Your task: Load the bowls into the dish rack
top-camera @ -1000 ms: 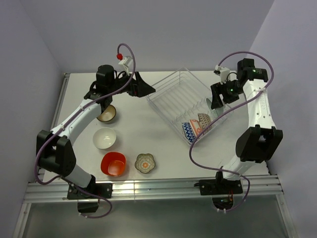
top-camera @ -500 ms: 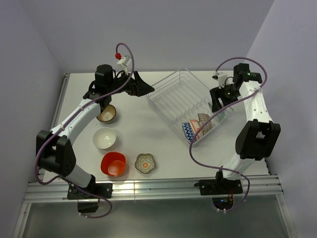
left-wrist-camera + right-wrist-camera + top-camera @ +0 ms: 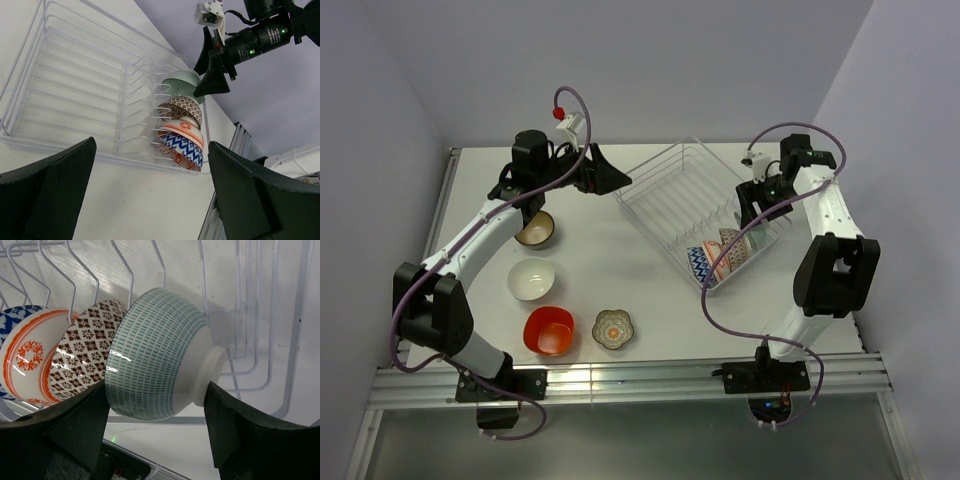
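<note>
My right gripper is shut on the pale teal bowl, holding it on edge between the tines of the dish rack, next to the grey-brown patterned bowl. The orange patterned bowl and the blue zigzag bowl stand beside that. My left gripper is open and empty, just off the rack's left corner. The dark brown bowl, white bowl, orange-red bowl and flower-shaped bowl sit on the table at the left.
The rack's far half holds no bowls. The right arm's purple cable hangs across the rack's near end. A metal rail runs along the table's near edge.
My right arm has lowered the teal bowl into the rack beside the grey-brown bowl. The left arm has not moved.
</note>
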`<state>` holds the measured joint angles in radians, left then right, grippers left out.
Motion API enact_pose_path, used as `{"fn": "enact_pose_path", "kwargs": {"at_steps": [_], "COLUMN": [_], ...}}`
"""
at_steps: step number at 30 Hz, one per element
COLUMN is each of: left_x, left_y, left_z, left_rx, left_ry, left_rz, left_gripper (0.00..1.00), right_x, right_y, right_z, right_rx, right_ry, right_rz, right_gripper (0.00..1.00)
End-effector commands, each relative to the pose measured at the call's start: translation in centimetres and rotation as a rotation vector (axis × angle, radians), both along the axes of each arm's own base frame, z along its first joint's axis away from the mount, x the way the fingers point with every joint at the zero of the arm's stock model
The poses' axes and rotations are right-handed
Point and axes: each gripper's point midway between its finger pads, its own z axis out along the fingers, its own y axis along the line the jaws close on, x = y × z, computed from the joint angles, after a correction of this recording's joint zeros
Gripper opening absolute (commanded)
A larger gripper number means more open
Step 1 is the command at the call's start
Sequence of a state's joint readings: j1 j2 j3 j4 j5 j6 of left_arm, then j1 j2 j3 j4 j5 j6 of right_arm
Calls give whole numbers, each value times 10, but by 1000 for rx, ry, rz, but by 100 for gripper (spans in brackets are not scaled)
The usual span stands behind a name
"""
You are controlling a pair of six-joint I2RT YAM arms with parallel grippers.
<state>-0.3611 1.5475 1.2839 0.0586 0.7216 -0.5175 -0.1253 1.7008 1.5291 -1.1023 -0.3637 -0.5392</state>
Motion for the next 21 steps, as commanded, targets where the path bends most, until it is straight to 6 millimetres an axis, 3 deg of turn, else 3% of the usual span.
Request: {"fn": "enact_pose_path", "kwargs": {"at_steps": [1, 5, 6, 8, 9, 12, 21], "left_x": [-1, -2, -1, -1, 0, -1, -14], "left_y": [1, 2, 2, 3, 3, 3, 12], "left_z": [11, 7, 6, 4, 3, 0, -18], "left_rx": [-5, 5, 7, 13, 16, 23, 109], "left_ry": [-39, -36, -35, -32, -32, -28, -63], "left_rz": [-8, -12, -10, -7, -6, -9, -49], "left_gripper": [99, 99, 100, 100, 100, 99, 99], "right_x": [12, 11, 10, 9, 9, 10, 6], "right_y": [5, 8, 9, 9, 8, 8, 6], "right_z": [0, -6, -8, -11, -12, -11, -7], "right_rx": [6, 14, 17, 20, 19, 17, 10], "right_ry": [-43, -17, -7, 11, 15, 17, 29], "right_rz": [-4, -19, -20, -27, -32, -39, -38], "right_gripper": [2, 14, 25, 36, 47, 62, 85]}}
